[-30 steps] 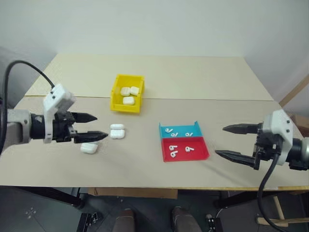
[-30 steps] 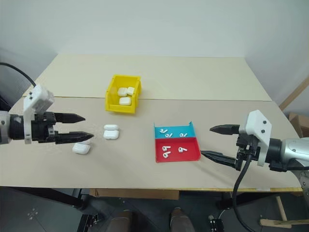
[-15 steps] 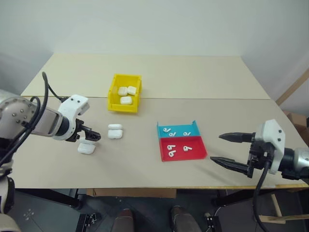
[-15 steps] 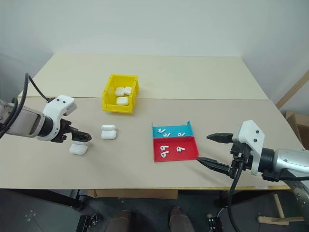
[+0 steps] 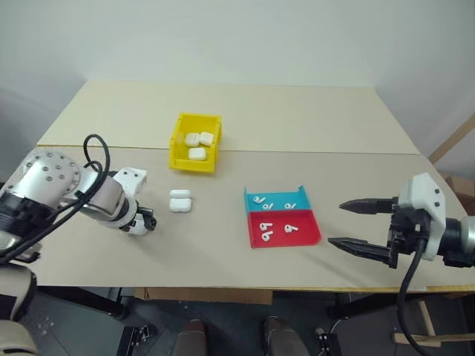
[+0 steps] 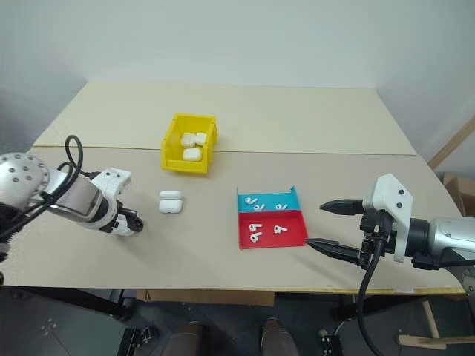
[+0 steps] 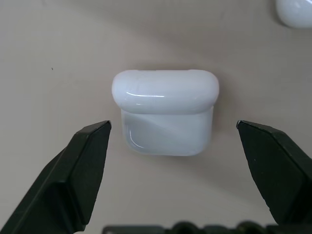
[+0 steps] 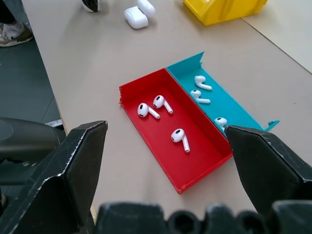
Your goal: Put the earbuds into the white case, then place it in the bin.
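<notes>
The left gripper points down at a white case lying at the table's near left; its fingers stand spread on either side, not touching it. The glossy rounded shell could squirt out of the closing tips, or be pushed along the smooth top if one finger meets it first. A second case lies just beside on the right and could be knocked. The right gripper hovers near right, fingers wide apart and holding nothing, aimed at the trays: earbuds lie loose in the red tray and blue tray, small enough to slip from broad tips. The bin, farther back, holds three cases. The table is pale beige, in two joined boards, before a plain white wall.
</notes>
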Robot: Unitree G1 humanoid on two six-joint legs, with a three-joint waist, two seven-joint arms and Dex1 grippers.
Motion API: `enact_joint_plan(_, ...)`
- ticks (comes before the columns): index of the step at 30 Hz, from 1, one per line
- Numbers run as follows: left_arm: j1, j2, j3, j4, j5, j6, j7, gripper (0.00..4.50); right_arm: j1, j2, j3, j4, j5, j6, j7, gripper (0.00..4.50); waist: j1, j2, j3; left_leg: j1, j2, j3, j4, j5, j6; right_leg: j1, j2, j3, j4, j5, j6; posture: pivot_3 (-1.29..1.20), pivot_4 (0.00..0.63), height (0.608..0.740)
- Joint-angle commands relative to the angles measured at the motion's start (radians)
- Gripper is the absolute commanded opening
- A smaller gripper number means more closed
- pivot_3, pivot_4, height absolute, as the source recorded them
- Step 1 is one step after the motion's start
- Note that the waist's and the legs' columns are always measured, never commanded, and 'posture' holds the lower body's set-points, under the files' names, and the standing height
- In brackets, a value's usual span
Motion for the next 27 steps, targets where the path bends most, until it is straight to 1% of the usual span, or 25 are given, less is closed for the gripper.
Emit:
enact_joint_plan(1,-0.001,-0.014,0.023,0.019,-0.012,-0.014,0.061,4.50,0.011,-0.021,-0.071,-0.025,0.015,0.008,0.011,4.47,0.001,0.000,0.000,0.000,0.000,0.000,0.000,0.000,0.000,0.000,0.000,0.000,0.000,0.000,0.000,0.00,0.150,0.740)
enact_joint_plan(10,0.017,-0.083,0.054,0.123,-0.012,-0.011,0.121,4.50,0.009,-0.040,-0.097,-0.028,0.024,0.029,0.015,4.47,0.002,0.002,-0.001,0.003,-0.004,-0.003,0.000,0.002,-0.003,0.005,-0.004,-0.004,0.000,0.000,0.000,0.00,0.150,0.740)
enact_joint_plan(17,0.018,-0.095,0.062,0.140,-0.012,0.012,0.134,4.50,0.025,-0.036,-0.120,-0.041,0.023,0.037,0.013,4.47,0.003,0.003,-0.002,0.002,-0.009,-0.006,0.000,0.003,-0.004,0.005,-0.008,-0.006,0.001,-0.001,0.002,0.00,0.150,0.740)
enact_joint_plan(20,0.019,-0.097,0.069,0.139,-0.012,0.005,0.137,3.93,0.023,-0.035,-0.122,-0.044,0.024,0.039,0.007,4.50,0.003,0.003,-0.002,0.002,-0.010,-0.006,0.000,0.003,-0.004,0.006,-0.009,-0.007,0.001,-0.001,0.002,0.00,0.150,0.740)
enact_joint_plan(23,0.015,-0.094,0.070,0.148,-0.006,0.011,0.138,2.96,0.018,-0.035,-0.120,-0.042,0.027,0.045,0.000,4.50,-0.001,0.003,-0.002,0.002,-0.010,-0.007,0.000,0.003,-0.004,0.005,-0.009,-0.007,0.001,-0.001,0.002,0.00,0.150,0.740)
enact_joint_plan(24,0.013,-0.092,0.072,0.152,-0.004,0.014,0.136,2.79,0.019,-0.036,-0.119,-0.042,0.024,0.044,0.000,4.50,-0.002,0.004,-0.002,0.002,-0.010,-0.007,0.000,0.003,-0.004,0.005,-0.009,-0.007,0.001,-0.001,0.002,0.00,0.150,0.740)
enact_joint_plan(27,0.010,-0.086,0.082,0.157,-0.004,0.012,0.139,2.79,0.018,-0.038,-0.116,-0.039,0.022,0.043,-0.001,4.50,-0.002,0.004,-0.002,0.002,-0.010,-0.007,-0.001,0.003,-0.004,0.005,-0.009,-0.007,0.001,-0.001,0.002,0.00,0.150,0.740)
